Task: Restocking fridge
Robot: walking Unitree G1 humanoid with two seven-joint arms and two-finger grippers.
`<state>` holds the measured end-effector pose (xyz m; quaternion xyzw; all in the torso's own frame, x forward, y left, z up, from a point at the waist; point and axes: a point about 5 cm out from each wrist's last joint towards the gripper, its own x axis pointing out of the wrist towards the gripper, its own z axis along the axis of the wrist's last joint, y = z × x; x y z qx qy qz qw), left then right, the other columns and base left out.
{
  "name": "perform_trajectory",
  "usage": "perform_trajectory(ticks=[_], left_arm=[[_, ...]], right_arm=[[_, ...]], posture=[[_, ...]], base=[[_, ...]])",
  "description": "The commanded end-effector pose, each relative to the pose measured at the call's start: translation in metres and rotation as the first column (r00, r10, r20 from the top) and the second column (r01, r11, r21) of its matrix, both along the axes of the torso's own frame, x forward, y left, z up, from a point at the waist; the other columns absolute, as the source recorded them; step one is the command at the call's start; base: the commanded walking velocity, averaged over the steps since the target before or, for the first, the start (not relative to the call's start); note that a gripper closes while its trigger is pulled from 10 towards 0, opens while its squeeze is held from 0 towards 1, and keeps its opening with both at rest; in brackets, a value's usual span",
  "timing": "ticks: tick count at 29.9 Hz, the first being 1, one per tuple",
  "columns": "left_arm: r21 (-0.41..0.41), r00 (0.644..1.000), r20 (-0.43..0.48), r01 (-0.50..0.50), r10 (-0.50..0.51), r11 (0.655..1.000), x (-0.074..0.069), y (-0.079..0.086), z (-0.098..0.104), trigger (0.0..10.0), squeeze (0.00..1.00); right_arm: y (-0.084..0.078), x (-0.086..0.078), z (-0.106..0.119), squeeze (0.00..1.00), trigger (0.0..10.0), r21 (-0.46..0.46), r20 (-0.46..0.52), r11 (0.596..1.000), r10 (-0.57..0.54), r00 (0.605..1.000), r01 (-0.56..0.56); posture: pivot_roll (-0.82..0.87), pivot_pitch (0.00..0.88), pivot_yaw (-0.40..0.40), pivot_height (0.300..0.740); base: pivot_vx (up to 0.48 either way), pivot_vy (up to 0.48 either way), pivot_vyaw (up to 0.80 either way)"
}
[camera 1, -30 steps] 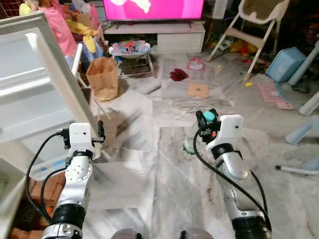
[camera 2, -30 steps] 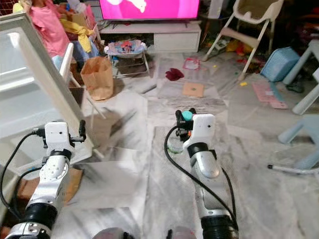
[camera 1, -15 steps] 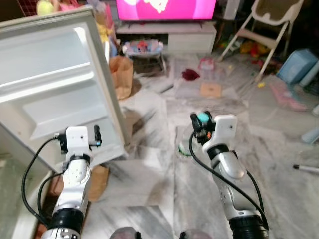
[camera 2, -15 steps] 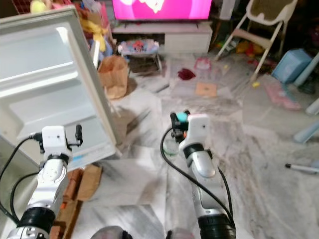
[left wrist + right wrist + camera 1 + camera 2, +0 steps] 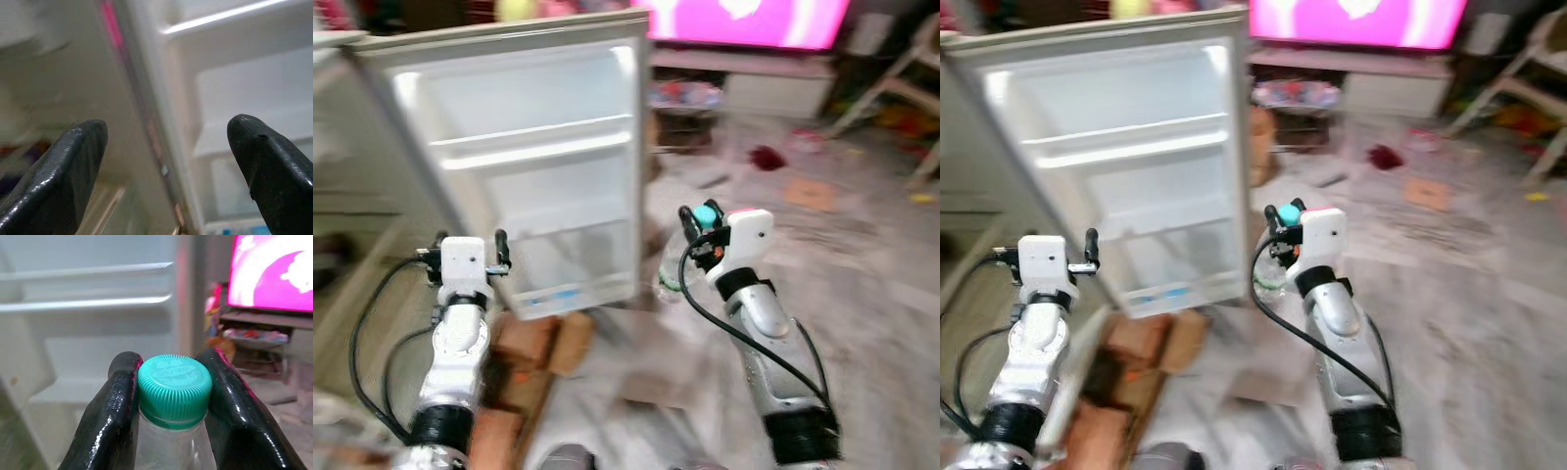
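My right gripper (image 5: 702, 217) is shut on a clear plastic bottle with a teal cap (image 5: 174, 390), held by its neck; the bottle's body (image 5: 671, 279) hangs below the fingers. The white fridge door (image 5: 533, 166) stands wide open ahead, its inner shelves bare. The bottle is level with the door's lower shelf and just to its right. My left gripper (image 5: 470, 245) is open and holds nothing; its fingertips (image 5: 78, 156) face the door's hinge edge (image 5: 146, 122).
A pink-lit television (image 5: 744, 22) on a low white stand sits at the back. Cardboard pieces (image 5: 543, 343) lie on the floor under the door. Litter is strewn over the marble floor (image 5: 862, 264) to the right. The picture is blurred.
The camera has swung left, so the fridge door now faces me squarely. The bottle stays in my right gripper. The left gripper stays open.
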<state>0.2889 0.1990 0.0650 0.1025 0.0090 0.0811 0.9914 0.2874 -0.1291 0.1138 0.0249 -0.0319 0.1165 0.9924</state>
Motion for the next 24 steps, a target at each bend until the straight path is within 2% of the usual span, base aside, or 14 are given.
perform_trajectory(ticks=[1, 5, 8, 9, 11, 14, 17, 19, 24], left_arm=[[-0.011, 0.999, -0.034, -0.007, 0.007, 1.0, -0.002, 0.001, -0.007, 10.0, 0.0], [-0.015, 1.0, -0.027, -0.006, 0.005, 1.0, -0.002, -0.004, -0.007, 10.0, 0.0], [-0.001, 0.999, -0.038, 0.026, -0.026, 1.0, -0.001, -0.01, -0.008, 10.0, 0.0], [-0.023, 0.997, -0.042, 0.062, -0.063, 0.998, 0.0, -0.013, -0.009, 10.0, 0.0], [-0.03, 0.996, -0.036, 0.08, -0.081, 0.996, 0.0, -0.016, -0.008, 10.0, 0.0], [-0.03, 0.996, -0.035, 0.083, -0.084, 0.996, 0.001, -0.016, -0.008, 10.0, 0.0], [-0.029, 0.996, -0.033, 0.082, -0.083, 0.996, 0.001, -0.016, -0.007, 10.0, 0.0], [-0.035, 0.996, -0.036, 0.081, -0.083, 0.996, 0.002, -0.015, -0.007, 10.0, 0.0], [-0.042, 0.995, -0.032, 0.09, -0.091, 0.995, 0.002, -0.017, -0.007, 10.0, 0.0]], right_arm=[[0.004, 0.001, 0.006, 0.0, 10.0, -0.001, 0.034, 1.0, 0.003, 0.999, -0.003], [0.0, -0.003, 0.003, 0.0, 10.0, -0.029, 0.033, 1.0, -0.009, 0.999, 0.01], [-0.006, -0.006, -0.002, 0.0, 10.0, -0.041, 0.018, 0.999, -0.033, 0.999, 0.034], [-0.008, -0.006, -0.004, 0.0, 10.0, -0.045, 0.007, 0.998, -0.041, 0.999, 0.041], [-0.011, -0.007, -0.008, 0.0, 10.0, -0.088, 0.002, 0.994, -0.072, 0.997, 0.071], [-0.012, -0.008, -0.011, 0.0, 10.0, -0.103, -0.004, 0.991, -0.089, 0.996, 0.088], [-0.01, -0.009, -0.011, 0.0, 10.0, -0.13, 0.014, 0.989, -0.071, 0.997, 0.072], [-0.004, -0.01, -0.009, 0.0, 10.0, -0.076, 0.002, 0.997, -0.023, 1.0, 0.023], [0.003, -0.011, -0.006, 0.0, 10.0, -0.115, 0.032, 0.993, -0.009, 0.999, 0.013]], posture=[[-0.01, 0.0, 0.002, 0.74], [-0.02, 0.0, 0.004, 0.74], [-0.02, 0.0, 0.005, 0.74], [-0.03, 0.005, 0.008, 0.74], [-0.03, 0.007, 0.011, 0.74], [-0.03, 0.009, 0.012, 0.74], [-0.03, 0.012, 0.013, 0.74], [-0.04, 0.014, 0.011, 0.74], [-0.04, 0.018, 0.008, 0.74]], base=[[0.0, 0.0, 0.0], [0.0, 0.0, 0.0], [0.0, 0.0, 0.0], [0.0, 0.0, 0.0], [0.0, 0.0, 0.0], [0.0, 0.0, 0.0], [0.172, 0.0, 0.0], [0.349, 0.0, 0.0], [0.411, 0.0, 0.0]])
